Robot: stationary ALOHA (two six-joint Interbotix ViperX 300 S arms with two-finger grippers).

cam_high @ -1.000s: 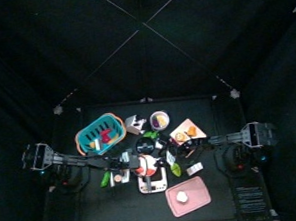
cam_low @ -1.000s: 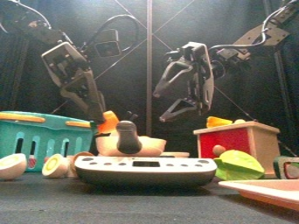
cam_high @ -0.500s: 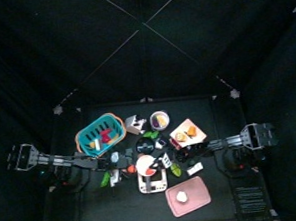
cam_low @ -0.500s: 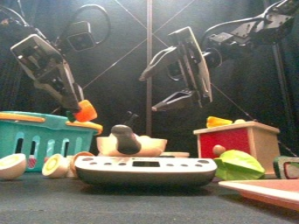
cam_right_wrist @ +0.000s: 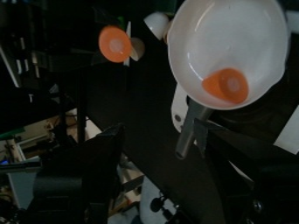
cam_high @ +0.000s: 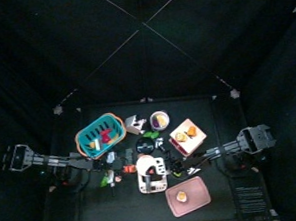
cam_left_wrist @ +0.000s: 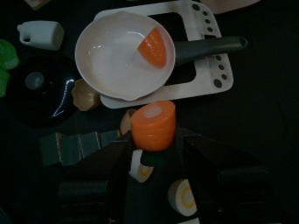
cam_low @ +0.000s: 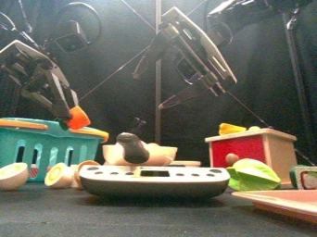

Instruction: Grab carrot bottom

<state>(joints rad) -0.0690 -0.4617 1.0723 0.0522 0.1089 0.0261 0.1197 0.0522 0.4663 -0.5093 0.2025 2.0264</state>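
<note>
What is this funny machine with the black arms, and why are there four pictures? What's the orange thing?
It's a robot with two black arms at a small table. One picture looks straight down, one looks across the table from the front, and two come from cameras on the robot's wrists. On the table are a teal basket, a scale, a red box and a white pan with a carrot piece inside. The orange thing is another carrot piece, pinched in the air by the left arm's fingers. The right arm's fingers are wide open and hold nothing.

Teal basket (cam_high: 98, 134); pink tray (cam_high: 188, 194)
</note>
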